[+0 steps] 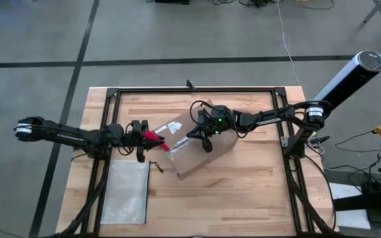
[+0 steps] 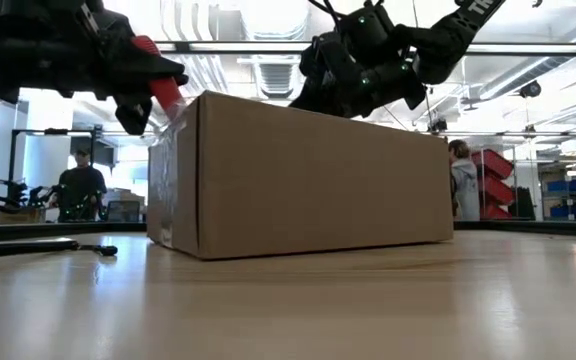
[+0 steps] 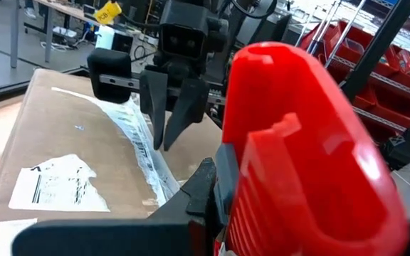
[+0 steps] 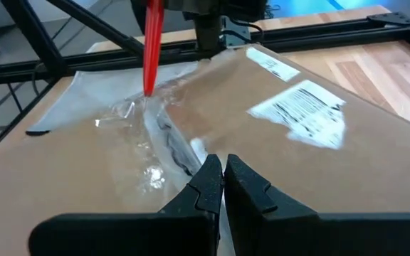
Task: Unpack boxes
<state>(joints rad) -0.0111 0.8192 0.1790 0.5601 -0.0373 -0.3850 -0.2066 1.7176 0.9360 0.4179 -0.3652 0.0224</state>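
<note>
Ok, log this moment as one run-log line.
phase: cutting tape | left gripper: shut on red utility knife, tip at taped seam | right gripper: shut, pressing on cardboard box top | zip pouch: flat, near left arm

Grey-white zip pouch (image 1: 127, 192) flat on wooden table (image 1: 243, 192).

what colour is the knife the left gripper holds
Red; the knife shows best in the left wrist view.
</note>
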